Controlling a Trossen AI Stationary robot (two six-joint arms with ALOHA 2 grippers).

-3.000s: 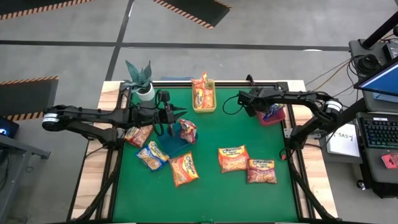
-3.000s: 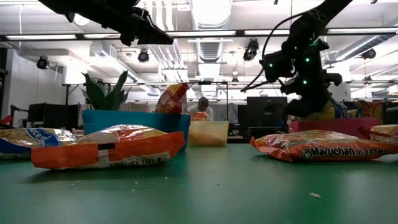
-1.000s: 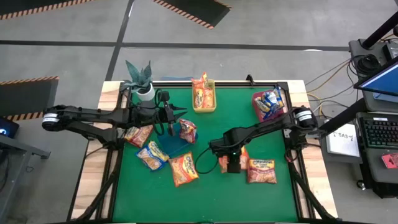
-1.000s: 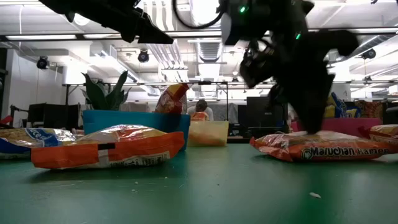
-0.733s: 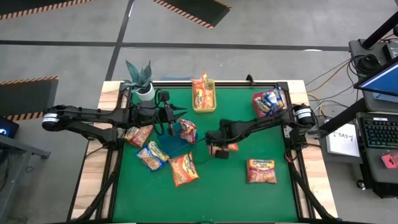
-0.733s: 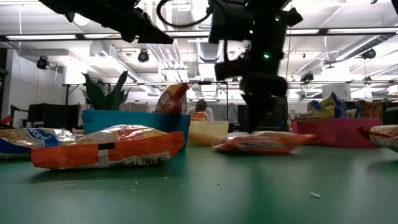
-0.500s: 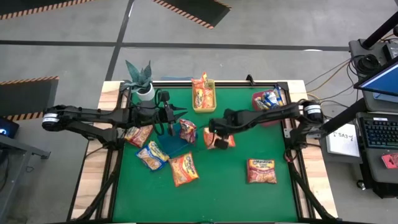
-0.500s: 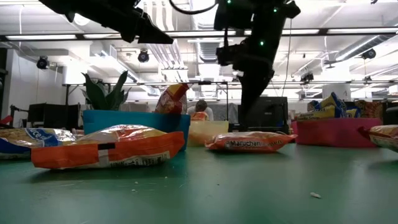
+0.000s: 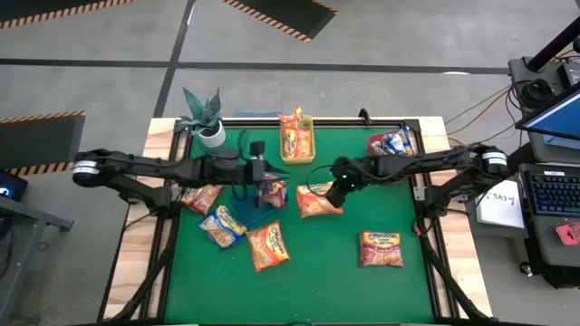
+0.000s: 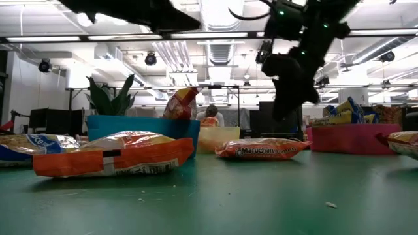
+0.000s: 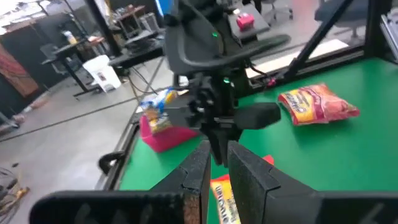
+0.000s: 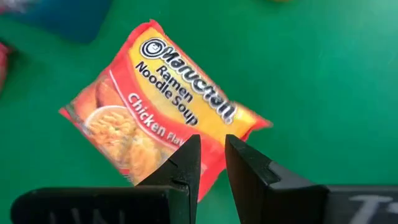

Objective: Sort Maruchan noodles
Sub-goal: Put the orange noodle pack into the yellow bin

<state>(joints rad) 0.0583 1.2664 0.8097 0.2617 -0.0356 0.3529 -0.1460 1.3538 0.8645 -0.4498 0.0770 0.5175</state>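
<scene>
Right gripper (image 9: 337, 192) is hovering just above the orange chicken packet (image 9: 318, 202), fingers narrow with only a slim gap, gripping nothing. The packet is lying flat on the green mat (image 9: 362, 290), just beside the blue bin (image 9: 254, 211), likely parked there on its way to the yellow bin (image 9: 297, 140) beyond. It is looking intact, label up, red-edged, slightly puffed. Left gripper (image 9: 268, 175) is hanging over the blue bin, fingers likewise narrow and empty. Other packets are lying near the blue bin.
</scene>
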